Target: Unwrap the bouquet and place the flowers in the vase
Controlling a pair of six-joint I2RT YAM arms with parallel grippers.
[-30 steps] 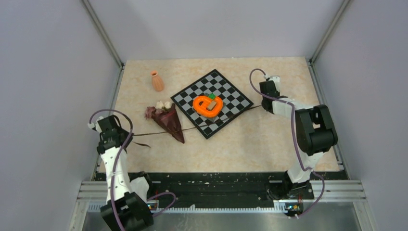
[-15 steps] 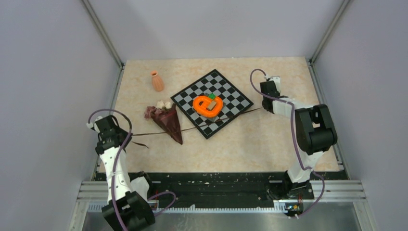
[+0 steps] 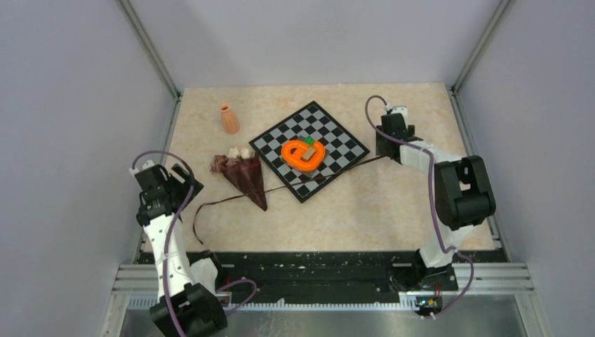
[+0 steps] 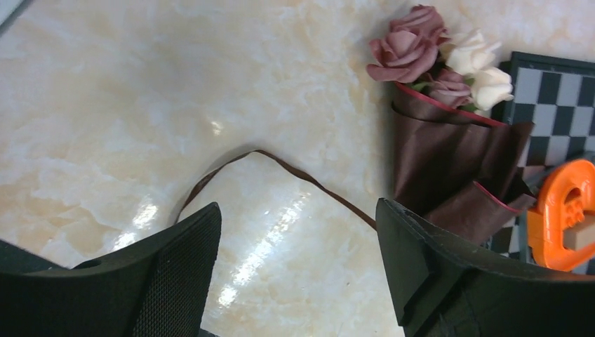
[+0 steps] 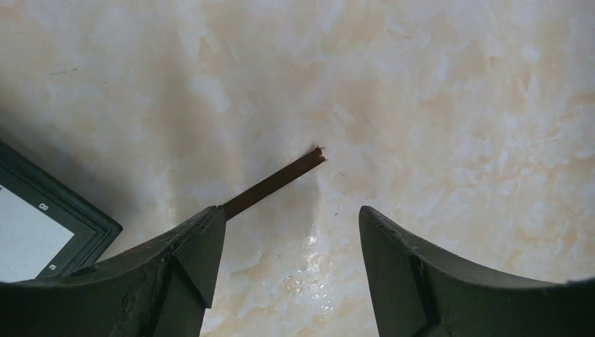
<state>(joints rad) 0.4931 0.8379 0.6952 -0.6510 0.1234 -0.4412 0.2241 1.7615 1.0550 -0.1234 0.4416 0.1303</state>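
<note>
Left gripper and right gripper both wide open, empty, over loose ribbon ends on worktop either side of bouquet.

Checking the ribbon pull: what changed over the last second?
Both grippers let go: left gripper and right gripper opened, and the ribbon dropped, its left end curling on the table. Bouquet, vase, board and heart stayed put.

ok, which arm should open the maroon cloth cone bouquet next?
Left, probably. The left gripper stands open nearer the maroon cloth bouquet, roses in its wrist view; the right gripper sits past the checkered board.
</note>
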